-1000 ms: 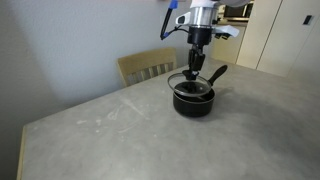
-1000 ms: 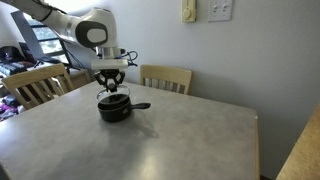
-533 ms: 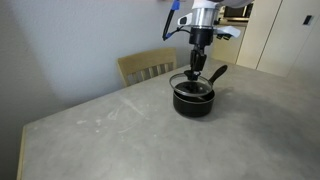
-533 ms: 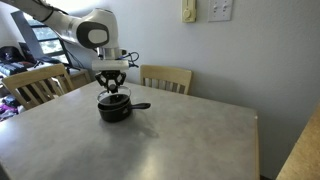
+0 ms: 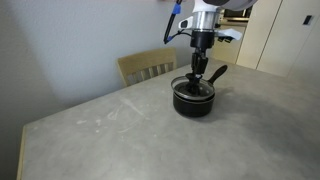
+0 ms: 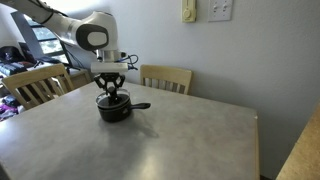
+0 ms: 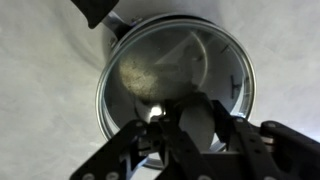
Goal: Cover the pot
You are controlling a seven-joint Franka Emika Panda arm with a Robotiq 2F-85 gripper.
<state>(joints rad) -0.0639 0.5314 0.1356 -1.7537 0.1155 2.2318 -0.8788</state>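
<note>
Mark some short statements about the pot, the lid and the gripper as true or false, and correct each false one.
1. The gripper is shut on the glass lid, at its knob. True.
2. The pot stands on the floor. False: it stands on the table.
3. The glass lid is over the pot. True.
4. The pot has two short handles. False: it has one long handle.
5. A wooden chair stands behind the table. True.
</note>
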